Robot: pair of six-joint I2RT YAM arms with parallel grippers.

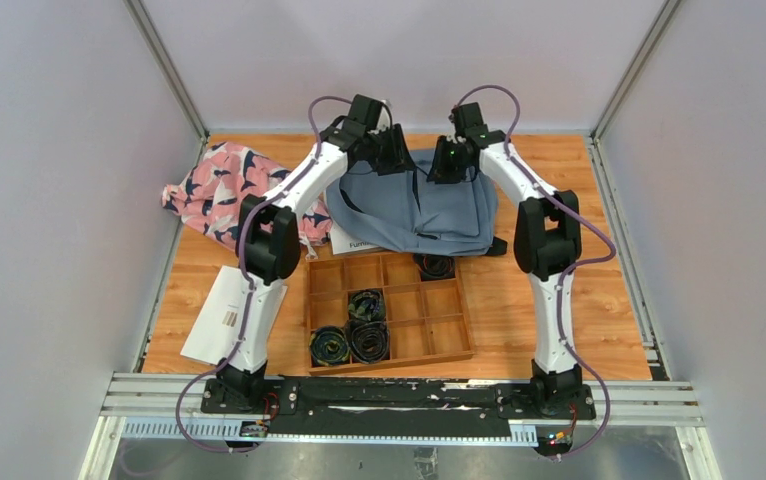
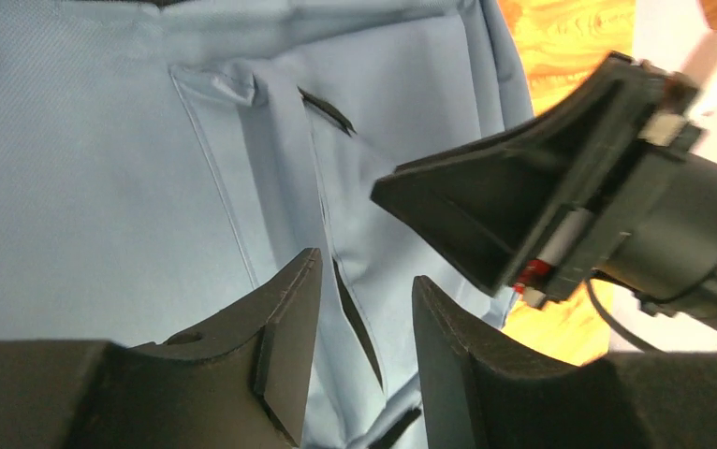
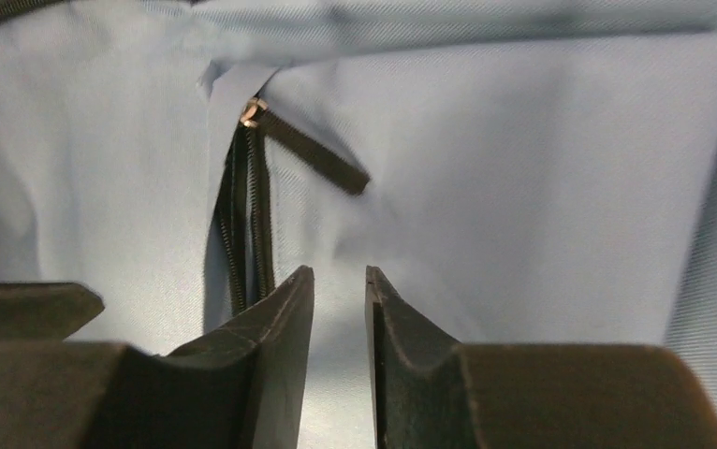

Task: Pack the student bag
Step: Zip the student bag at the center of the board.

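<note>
Wooden table carries the student bag at its far middle. The left gripper is over the bag's far edge, jaws apart. The right gripper is just beside it by the zipper, jaws nearly together; whether they pinch fabric is unclear.

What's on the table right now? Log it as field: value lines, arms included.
bag: student bag, slate-blue, lying at the table's far middle
left jaws: apart, over the bag's fabric
right jaws: narrowly apart, beside the zipper
tray: wooden tray, coiled cables in some compartments
left side: pink cloth, white booklet
</note>
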